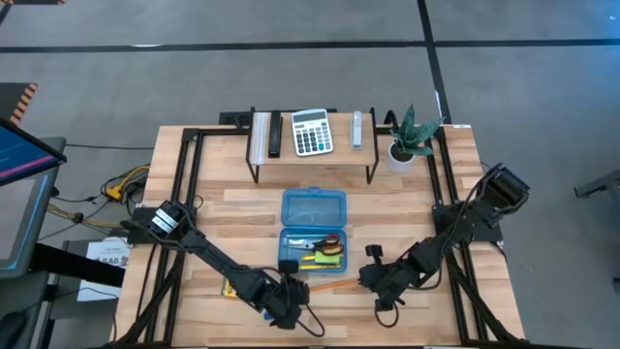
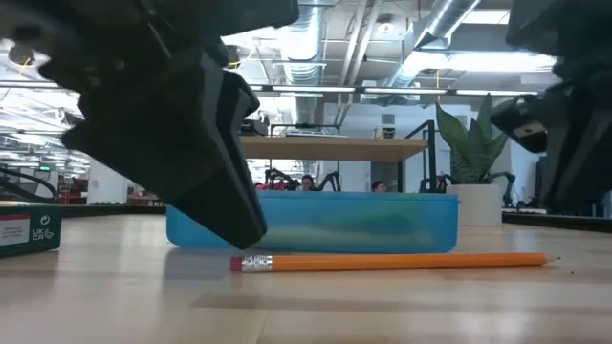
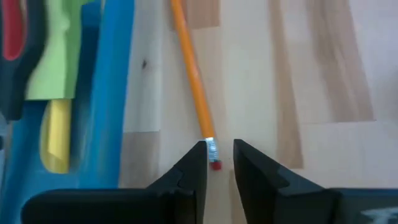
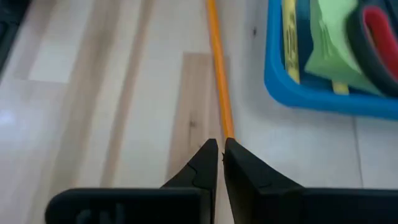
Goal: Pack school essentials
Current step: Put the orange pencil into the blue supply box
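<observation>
A: Where is the orange pencil (image 2: 397, 261) found?

B: It is laid flat on the table (image 1: 232, 208), just in front of the blue case (image 1: 313, 229), parallel to the case's near wall.

A: How is the left gripper (image 3: 219, 163) seen?

B: Its fingers are parted slightly, and the pencil's eraser end is framed between their tips; whether it is touched cannot be told.

A: And the right gripper (image 4: 221, 152)?

B: It is set at the pencil's pointed end, with its fingers nearly pressed together and only a thin gap left. Contact cannot be told.

A: What is held inside the blue case?

B: Red-handled scissors (image 1: 327, 241), green sticky notes (image 4: 333, 46) and a yellow item are seen inside.
</observation>
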